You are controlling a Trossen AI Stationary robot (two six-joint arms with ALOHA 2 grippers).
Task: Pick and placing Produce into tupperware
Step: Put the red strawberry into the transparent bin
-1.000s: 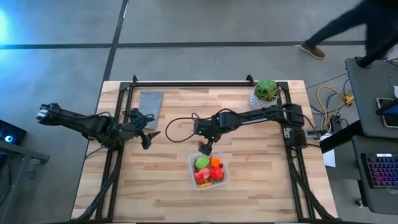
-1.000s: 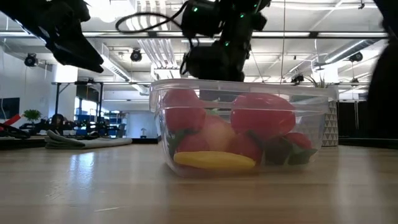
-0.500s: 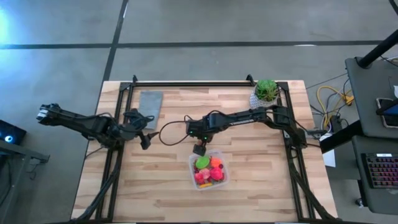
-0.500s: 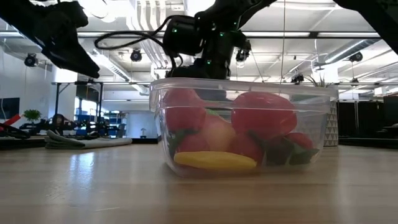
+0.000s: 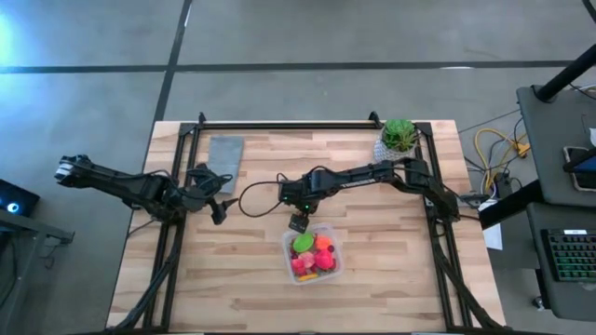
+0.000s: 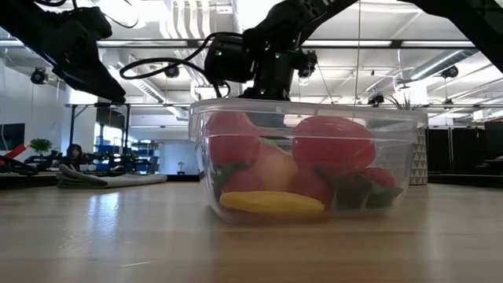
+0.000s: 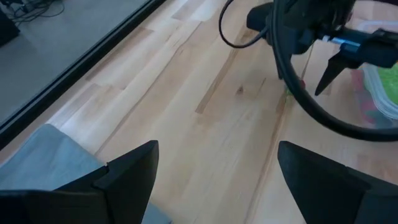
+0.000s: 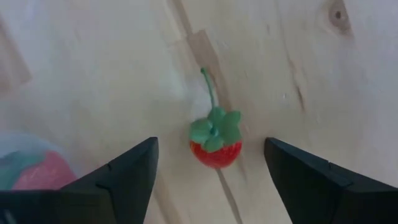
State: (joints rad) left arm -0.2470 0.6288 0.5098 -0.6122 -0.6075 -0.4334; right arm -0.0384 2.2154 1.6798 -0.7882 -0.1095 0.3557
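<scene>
The right gripper hangs spread over a small red berry lying on the wooden surface, just beside the clear tupperware already filled with produce. The left gripper waits spread near the grey cloth.
</scene>
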